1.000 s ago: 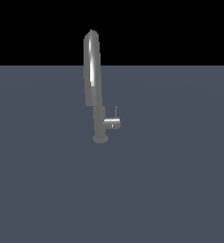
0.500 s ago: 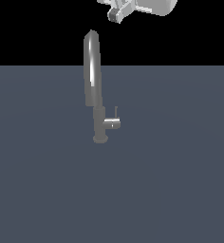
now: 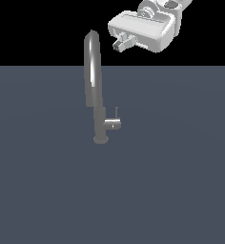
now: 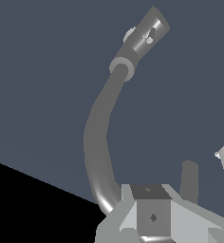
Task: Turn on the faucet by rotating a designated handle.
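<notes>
Handle (image 3: 113, 123) juts sideways from the faucet (image 3: 94, 90), well below the hand (image 3: 122, 43); whether its fingers are spread cannot be told.

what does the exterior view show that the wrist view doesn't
Only the exterior view shows the gripper from outside, up beside the spout's top and well above the handle, touching nothing, plus the faucet upright on its base. Only the wrist view looks along the spout from above, with a fingertip in the foreground. Both show the arched faucet on the grey surface.
</notes>
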You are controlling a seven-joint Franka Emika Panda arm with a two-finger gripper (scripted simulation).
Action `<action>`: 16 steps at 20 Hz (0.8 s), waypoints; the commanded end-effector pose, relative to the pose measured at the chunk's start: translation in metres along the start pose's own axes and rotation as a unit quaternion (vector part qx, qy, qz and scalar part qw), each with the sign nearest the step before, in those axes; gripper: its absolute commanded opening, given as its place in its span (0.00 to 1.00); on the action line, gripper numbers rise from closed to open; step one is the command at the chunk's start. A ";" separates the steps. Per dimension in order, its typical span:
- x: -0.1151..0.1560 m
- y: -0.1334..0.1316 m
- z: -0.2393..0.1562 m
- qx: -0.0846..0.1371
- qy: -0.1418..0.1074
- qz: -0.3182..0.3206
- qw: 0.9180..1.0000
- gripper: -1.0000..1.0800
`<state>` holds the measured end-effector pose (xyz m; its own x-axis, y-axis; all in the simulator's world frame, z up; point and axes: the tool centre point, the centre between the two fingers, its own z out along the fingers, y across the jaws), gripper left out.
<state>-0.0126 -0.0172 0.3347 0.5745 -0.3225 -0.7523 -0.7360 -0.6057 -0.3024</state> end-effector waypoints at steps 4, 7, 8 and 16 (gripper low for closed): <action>0.042 -0.003 0.009 0.050 -0.054 0.047 0.996 0.00; 0.065 -0.003 0.016 0.079 -0.085 0.075 0.990 0.00; 0.073 -0.003 0.019 0.089 -0.095 0.085 0.988 0.00; 0.135 0.000 0.050 0.169 -0.180 0.161 0.956 0.00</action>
<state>0.0434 -0.0253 0.2157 0.2163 -0.1692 -0.9616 -0.9505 -0.2614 -0.1678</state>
